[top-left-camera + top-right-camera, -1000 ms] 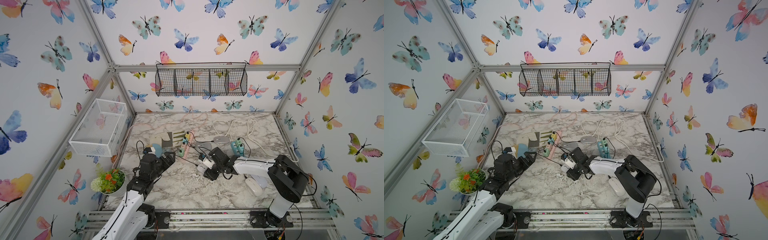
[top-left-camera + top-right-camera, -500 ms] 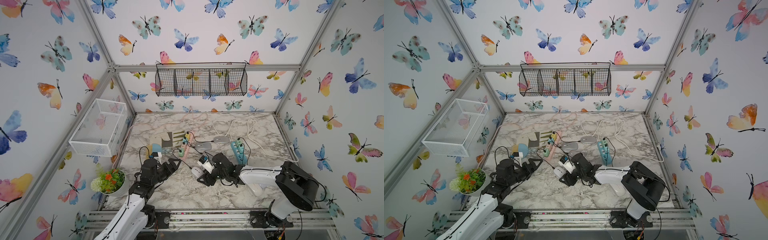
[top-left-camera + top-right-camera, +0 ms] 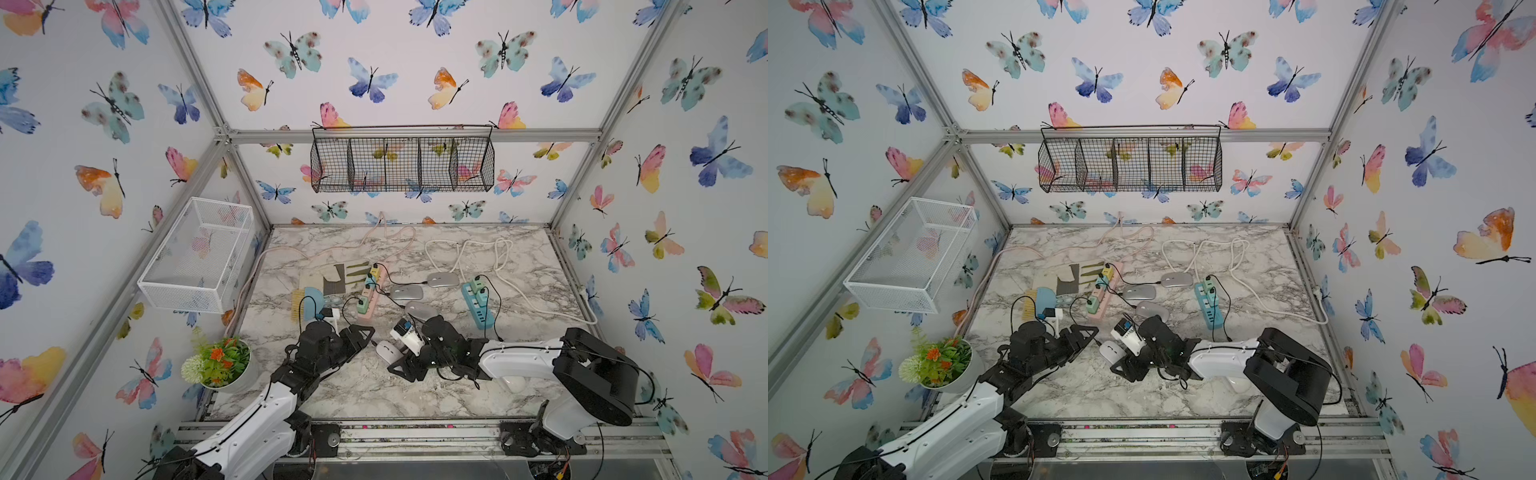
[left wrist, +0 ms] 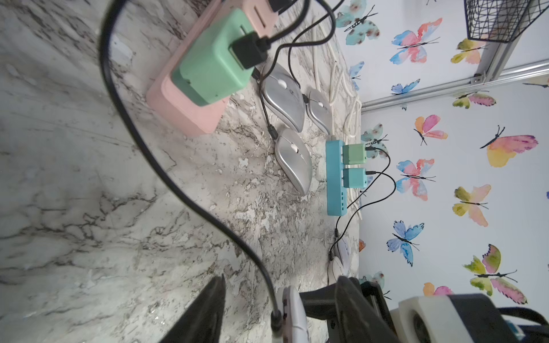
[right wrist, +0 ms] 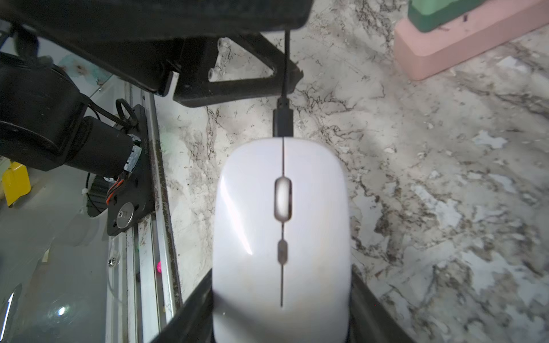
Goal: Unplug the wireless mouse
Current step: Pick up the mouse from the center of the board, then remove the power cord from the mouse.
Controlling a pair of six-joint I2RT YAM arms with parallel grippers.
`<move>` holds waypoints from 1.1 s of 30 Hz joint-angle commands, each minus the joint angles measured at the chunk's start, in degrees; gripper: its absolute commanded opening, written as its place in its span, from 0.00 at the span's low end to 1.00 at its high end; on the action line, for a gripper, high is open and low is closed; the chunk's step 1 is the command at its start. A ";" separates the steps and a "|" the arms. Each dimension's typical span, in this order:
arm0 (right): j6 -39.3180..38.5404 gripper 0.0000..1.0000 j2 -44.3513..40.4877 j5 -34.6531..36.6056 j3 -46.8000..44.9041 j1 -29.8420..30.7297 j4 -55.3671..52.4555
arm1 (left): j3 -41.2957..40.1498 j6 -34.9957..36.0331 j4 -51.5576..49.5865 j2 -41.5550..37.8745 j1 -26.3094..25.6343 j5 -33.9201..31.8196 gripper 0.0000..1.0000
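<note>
A white wireless mouse [image 5: 282, 225] is held above the marble table, with my right gripper [image 5: 280, 276] shut on its two sides. A black plug [image 5: 283, 121] sits in the mouse's front end. Its cable [image 4: 166, 178] loops back to a green charger [image 4: 214, 59] on the pink power strip [image 4: 184, 98]. My left gripper [image 4: 280, 279] faces the mouse, jaws apart on either side of the plug [image 4: 276, 319], with a gap at each finger. In both top views the mouse [image 3: 386, 351] [image 3: 1111, 351] sits between the left gripper [image 3: 368, 336] and the right gripper [image 3: 395, 359].
Three silver mice [image 3: 406, 293] [image 3: 442, 279] [image 3: 420, 309] lie behind, cabled to the pink strip [image 3: 368, 299]. Another white mouse [image 3: 513, 382] lies under the right arm. A potted plant [image 3: 218, 363] stands front left, by a white wire basket [image 3: 199, 257].
The right gripper has carried the white mouse toward the front of the table. The left gripper has come to the plug and its jaws have narrowed.
</note>
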 commanded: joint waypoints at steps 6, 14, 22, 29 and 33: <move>0.88 0.18 -1.88 0.19 -1.26 0.68 2.50 | 0.99 -1.14 3.48 2.94 -1.58 -4.88 0.42; 0.90 0.16 -1.79 0.13 -1.54 0.85 2.66 | 1.88 -1.01 4.55 5.17 -2.21 -5.30 0.27; 0.89 0.16 -1.18 -0.03 -1.09 0.94 2.56 | 1.99 -1.02 5.08 5.83 -2.54 -5.33 0.16; 1.05 0.15 -1.53 -0.34 -1.08 0.96 2.91 | 1.78 -1.01 5.32 6.44 -2.55 -5.11 0.22; 1.22 0.15 -1.35 -0.74 -1.08 1.03 3.03 | 1.72 -1.10 5.43 6.44 -2.57 -5.07 0.19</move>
